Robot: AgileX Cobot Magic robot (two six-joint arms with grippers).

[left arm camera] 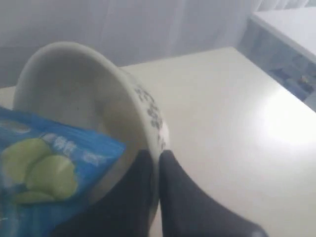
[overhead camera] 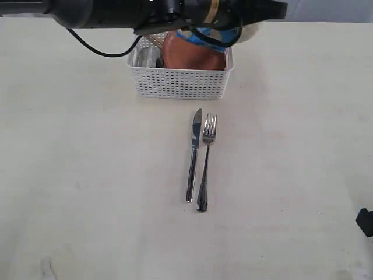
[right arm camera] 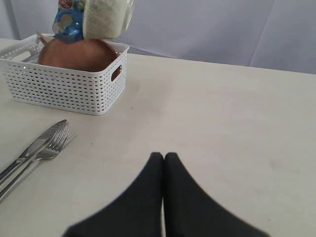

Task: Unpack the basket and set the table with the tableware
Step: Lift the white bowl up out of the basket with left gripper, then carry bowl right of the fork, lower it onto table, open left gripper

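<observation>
My left gripper (left arm camera: 158, 155) is shut on the rim of the pale bowl (left arm camera: 74, 89), with one finger inside and one outside. The bowl (right arm camera: 106, 17) hangs tilted above the white basket (overhead camera: 180, 84), and the blue chip bag (left arm camera: 44, 168) lies in it. The brown round plate (overhead camera: 192, 55) leans inside the basket beside a steel cup (overhead camera: 148, 58). The knife (overhead camera: 194, 154) and fork (overhead camera: 206, 160) lie side by side on the table (overhead camera: 87, 175) in front of the basket. My right gripper (right arm camera: 164, 157) is shut and empty, well above the table.
The left arm (overhead camera: 116, 11) stretches across the far edge of the exterior view, over the basket. Wooden sticks (overhead camera: 154, 41) poke up at the basket's back left. A dark part of the right arm (overhead camera: 366, 221) shows at the right edge.
</observation>
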